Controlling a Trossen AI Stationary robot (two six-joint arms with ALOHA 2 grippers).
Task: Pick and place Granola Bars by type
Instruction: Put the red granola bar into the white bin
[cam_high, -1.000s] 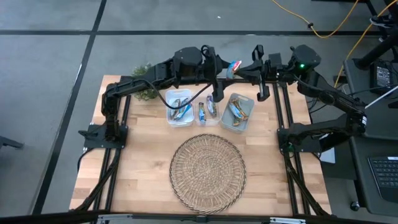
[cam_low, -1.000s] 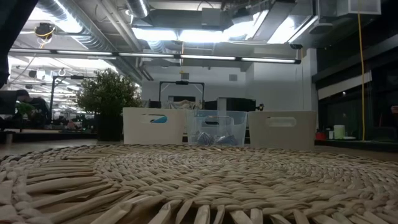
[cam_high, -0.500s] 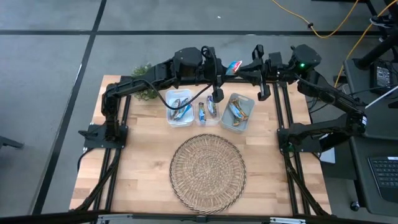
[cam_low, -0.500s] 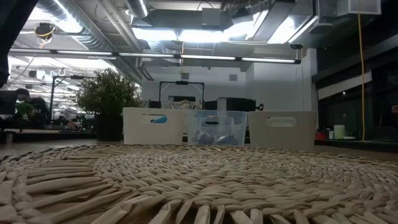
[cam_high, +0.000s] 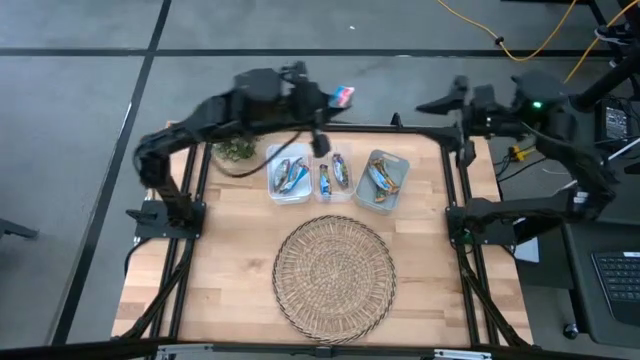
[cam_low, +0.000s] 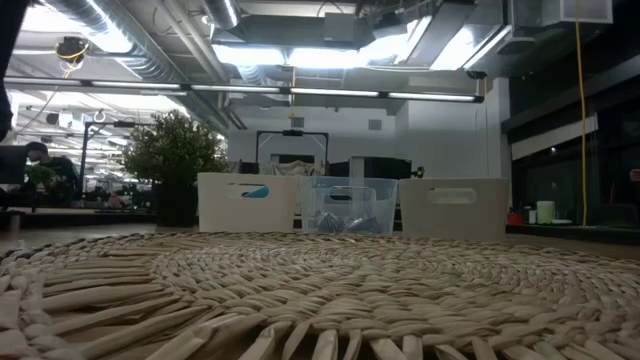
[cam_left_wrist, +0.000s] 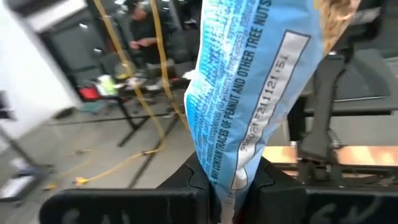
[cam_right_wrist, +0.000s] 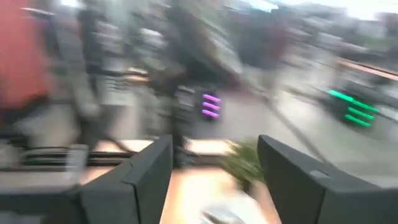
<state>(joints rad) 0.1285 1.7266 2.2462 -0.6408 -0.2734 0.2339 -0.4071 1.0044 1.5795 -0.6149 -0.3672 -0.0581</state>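
Observation:
A blue foil-wrapped granola bar (cam_high: 343, 96) hangs in the air over the table's far edge, with my left gripper (cam_high: 330, 98) shut on it. In the left wrist view the bar (cam_left_wrist: 249, 93) fills the picture above that gripper (cam_left_wrist: 224, 186). My right gripper (cam_high: 441, 103) stands open and bare off to the right of the bar, its fingers wide apart in the right wrist view (cam_right_wrist: 214, 158). More bars lie in the three bins (cam_high: 289, 172) (cam_high: 335, 175) (cam_high: 385, 180). My left gripper pinches one end of the bar's wrapper (cam_left_wrist: 225, 177) between its two fingers. The fingers come about level from the table's left. The rest of the bar sticks out past the fingertips, lifted clear of the table and the bins.
A round wicker tray (cam_high: 335, 265) lies in the middle of the table, and fills the low view's foreground (cam_low: 320, 300). A small plant (cam_high: 235, 150) stands at the far left beside the bins. The three bins stand in a row behind the tray (cam_low: 347, 208).
The bar was between both grippers over the far edge. My right gripper has let go of it and drawn back toward the table's right edge. My left gripper has carried the bar toward the left, clear of the bins.

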